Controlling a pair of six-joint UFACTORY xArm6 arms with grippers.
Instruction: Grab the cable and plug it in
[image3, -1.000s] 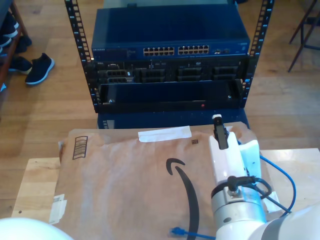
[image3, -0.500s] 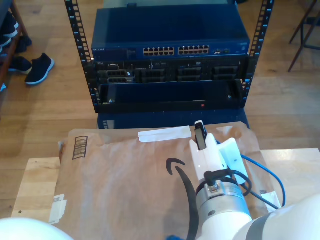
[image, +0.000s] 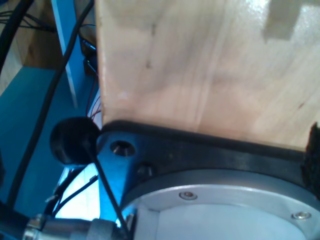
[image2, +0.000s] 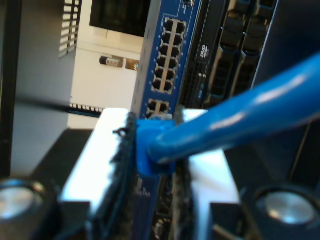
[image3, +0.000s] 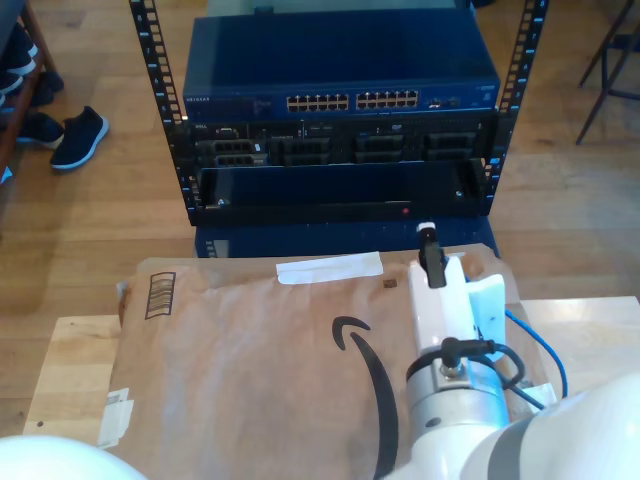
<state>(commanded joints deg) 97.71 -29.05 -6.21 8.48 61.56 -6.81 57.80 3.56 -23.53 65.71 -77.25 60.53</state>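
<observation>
My second gripper is pinching the translucent blue plug end of the thin bright blue Ethernet cable between its two dark-padded fingers, jaws pressed onto the plug. In the exterior view this gripper is hanging over the far edge of the crumpled brown paper mailer, pointing toward the black rack, and the cable is looping away beside the arm toward the exterior view's right.

The dark blue network switch with two blocks of ports is sitting at the top of the black rack frame — white lettering on its front panel is too small for me to read. In the second wrist view a "DVD" logo is showing on the black unit beside the switch's ports.

The mailer is carrying a black curved arrow-smile logo, a barcode label and a white strip of tape.

My first gripper is open; its camera is looking at a pale wooden board and black wiring.
</observation>
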